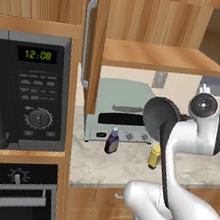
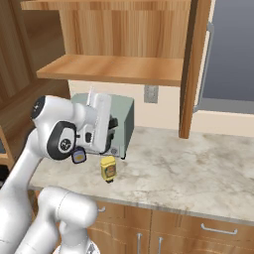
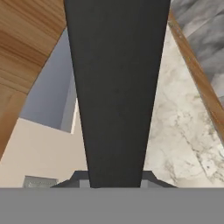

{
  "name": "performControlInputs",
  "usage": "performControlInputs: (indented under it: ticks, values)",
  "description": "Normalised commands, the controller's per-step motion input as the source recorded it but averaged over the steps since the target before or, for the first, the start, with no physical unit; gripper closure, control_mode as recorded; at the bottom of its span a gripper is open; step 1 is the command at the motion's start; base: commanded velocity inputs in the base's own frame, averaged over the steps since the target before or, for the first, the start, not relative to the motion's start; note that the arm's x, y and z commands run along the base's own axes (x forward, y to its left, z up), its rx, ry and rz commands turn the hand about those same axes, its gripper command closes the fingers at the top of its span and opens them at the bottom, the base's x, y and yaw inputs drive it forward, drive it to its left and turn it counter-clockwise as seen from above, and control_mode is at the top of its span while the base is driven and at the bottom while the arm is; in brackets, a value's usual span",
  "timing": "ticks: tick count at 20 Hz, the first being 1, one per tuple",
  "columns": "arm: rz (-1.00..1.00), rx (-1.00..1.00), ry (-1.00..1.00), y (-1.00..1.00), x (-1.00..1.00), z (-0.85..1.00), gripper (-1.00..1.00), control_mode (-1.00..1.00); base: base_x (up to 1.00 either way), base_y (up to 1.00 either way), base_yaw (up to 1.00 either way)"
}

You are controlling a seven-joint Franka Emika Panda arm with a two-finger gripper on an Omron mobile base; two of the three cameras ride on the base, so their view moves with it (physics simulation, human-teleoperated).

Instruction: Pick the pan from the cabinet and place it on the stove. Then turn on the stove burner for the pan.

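The claw (image 3: 114, 183) was clamped on the straight dark handle of the pan (image 3: 116, 87). In the hand view its two finger tips (image 3: 79, 179) pressed the handle from either side. From that grip the handle ran up the middle of the view, widening toward the top. The round bowl of the pan could be made out in the left base view.

The pan was out of the cabinet (image 2: 114, 69) and held in the air. The cabinet's bare lower shelf (image 1: 161, 57) lay above the claw, and its open door (image 1: 95, 43) stood to one side. The pale marble table (image 2: 198, 168) lay below the claw.

In the right base view a grey-green toaster oven (image 2: 126, 116) stood just behind the hand, against the wall. A yellow jar (image 2: 108, 169) stood on the table below the claw. A small dark bottle (image 2: 78, 156) stood near it, partly hidden by the arm. In the left base view both sat in front of the toaster oven, the bottle (image 1: 112, 140) and the jar (image 1: 154, 156) apart from each other.

A wall outlet (image 2: 150, 93) sat above and beyond the claw, under the shelf. A black microwave (image 1: 29, 88) stood well off to the side, with a built-in oven (image 1: 12, 192) below it.
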Motion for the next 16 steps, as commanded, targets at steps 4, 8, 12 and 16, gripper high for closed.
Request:
performControlInputs:
  ticks: [4, 8, 12, 16]
  values:
    - [0.00, 0.00, 0.00, 0.05, -0.13, -0.12, 1.00, 1.00, -0.06, 0.00, 0.00]
    - [0.00, 0.00, 0.00, 0.00, 0.00, 0.00, 1.00, 1.00, -0.62, -0.13, -0.02]
    - [0.00, 0.00, 0.00, 0.00, 0.00, 0.00, 1.00, 1.00, -0.84, -0.44, -0.08]
    - [0.00, 0.00, 0.00, 0.00, 0.00, 0.00, 1.00, 1.00, -0.61, -0.62, -0.09]
